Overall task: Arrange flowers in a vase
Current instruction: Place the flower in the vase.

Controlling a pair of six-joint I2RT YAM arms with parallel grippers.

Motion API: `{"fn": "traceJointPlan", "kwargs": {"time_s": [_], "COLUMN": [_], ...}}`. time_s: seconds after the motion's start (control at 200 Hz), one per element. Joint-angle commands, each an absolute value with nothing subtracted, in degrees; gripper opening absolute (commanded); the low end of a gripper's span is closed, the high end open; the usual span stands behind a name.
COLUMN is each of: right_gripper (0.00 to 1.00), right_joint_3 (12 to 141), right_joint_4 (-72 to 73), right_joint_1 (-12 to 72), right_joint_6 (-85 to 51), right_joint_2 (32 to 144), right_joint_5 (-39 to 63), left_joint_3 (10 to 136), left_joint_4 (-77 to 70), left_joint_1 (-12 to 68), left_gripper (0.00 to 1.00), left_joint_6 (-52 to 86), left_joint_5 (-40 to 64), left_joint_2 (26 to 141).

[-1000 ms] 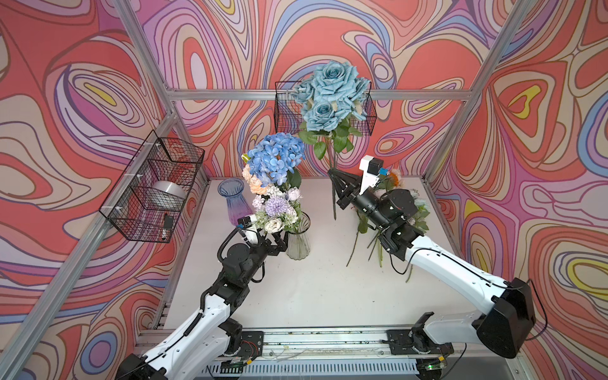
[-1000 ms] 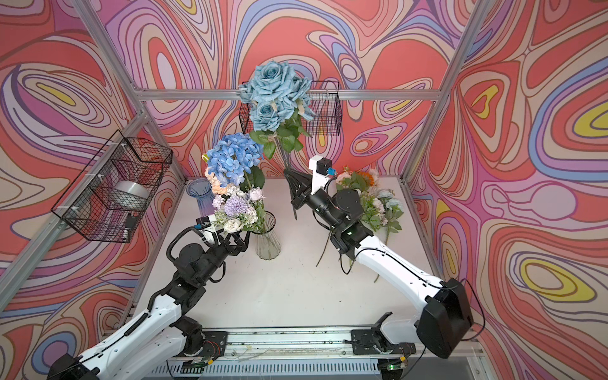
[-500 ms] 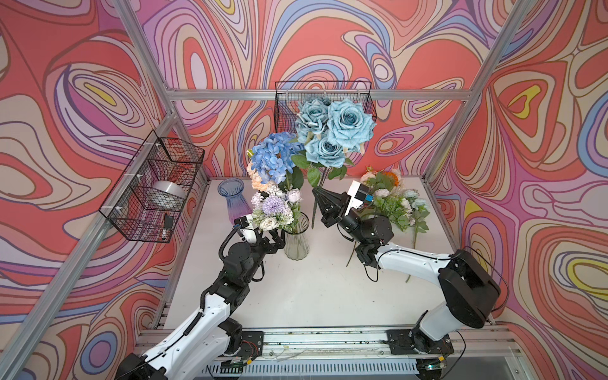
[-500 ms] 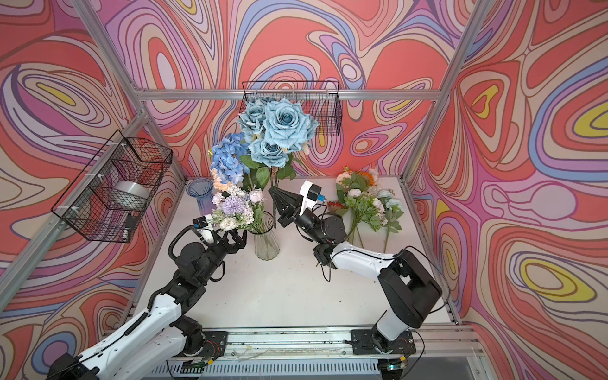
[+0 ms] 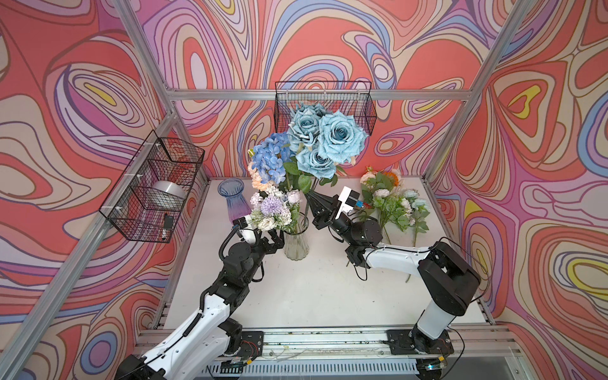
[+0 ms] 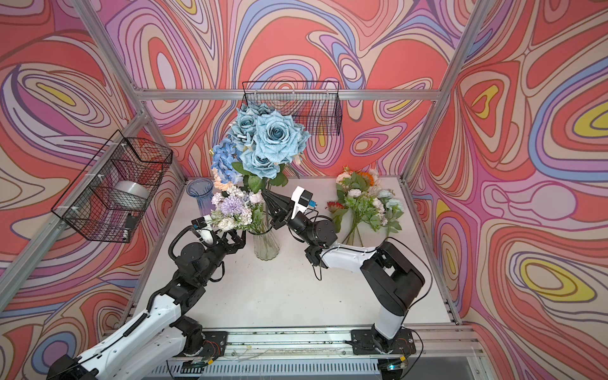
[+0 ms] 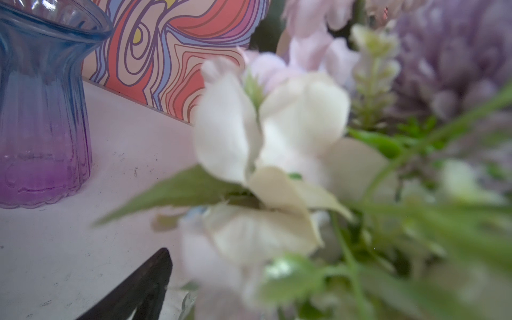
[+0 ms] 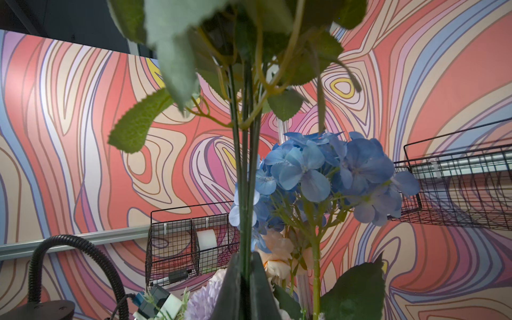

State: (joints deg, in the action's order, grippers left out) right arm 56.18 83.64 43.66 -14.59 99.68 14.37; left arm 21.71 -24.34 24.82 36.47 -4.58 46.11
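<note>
Clamping the aqua roses (image 5: 329, 141) by their stems, the right jaws hold them just over the clear vase (image 5: 296, 245) on the tabletop (image 5: 312, 296), left jaws spread wide right beside it.

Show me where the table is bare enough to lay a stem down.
Widest bare patch: the table between the left arm and right arm, from the clear vase forward to the front rail. Crowded: around that vase, where both arms meet, and the back right, covered by loose flowers.

blurred cream bloom (image 7: 273, 133) up close
</note>
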Motion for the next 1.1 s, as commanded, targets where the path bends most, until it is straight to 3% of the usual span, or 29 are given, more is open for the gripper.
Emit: {"fn": "traceJointPlan", "kwargs": {"time_s": [0.0, 0.255, 0.876, 1.092], "right_gripper": [0.0, 0.0, 0.0, 0.17], "right_joint_3": [58.6, 57.7, 45.0, 43.6], "right_joint_4": [85.3, 85.4, 85.1, 83.2], "right_joint_1": [43.8, 43.8, 44.0, 44.0], "right_joint_6": [-11.5, -10.7, -16.6, -16.6], "right_joint_2": [101.9, 107.9, 106.4, 105.0], "right_joint_5": [13.3, 12.9, 7.8, 7.8], "left_joint_3": [21.7, 21.7, 21.4, 21.4], "left_joint_4": [-23.9, -23.9, -25.8, -26.4], "left_joint_1": [25.0, 25.0, 25.0, 25.0], "left_gripper": [1.0, 1.0, 1.0, 1.0], "left_joint_6": [37.2, 37.0, 37.5, 37.6], "left_joint_5": [-5.7, -5.7, -6.1, -5.2], "left_joint_2": [45.0, 44.9, 46.2, 46.8]}}
